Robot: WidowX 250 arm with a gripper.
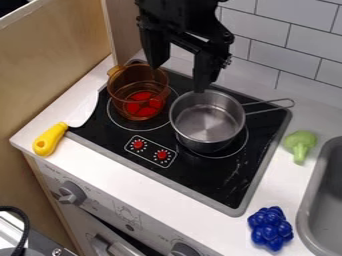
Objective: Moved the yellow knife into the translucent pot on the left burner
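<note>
So the black robot arm (175, 12) is up top, with its black two-finger gripper (179, 78) hanging above the rectangular black stovetop (197, 172), toward its back edge, fingers (204, 67) pointing down and spread pretty wide.

On the counter (113, 177), the stove (194, 172) has the pot (139, 82) on its left burner (121, 121) and the saucepan (206, 122) on its right burner (230, 150), the saucepan's handle pointing right, with the knobs (161, 155) in front, between the two. The knife (51, 139) lies at the stove's left edge, its handle to the front on the counter and its blade angled back toward the pot. Right of the stove come the broccoli (300, 144) and, before it, the grapes (270, 229), then the sink (307, 212) at the far right, while the wall (264, 47) stands behind.
</note>
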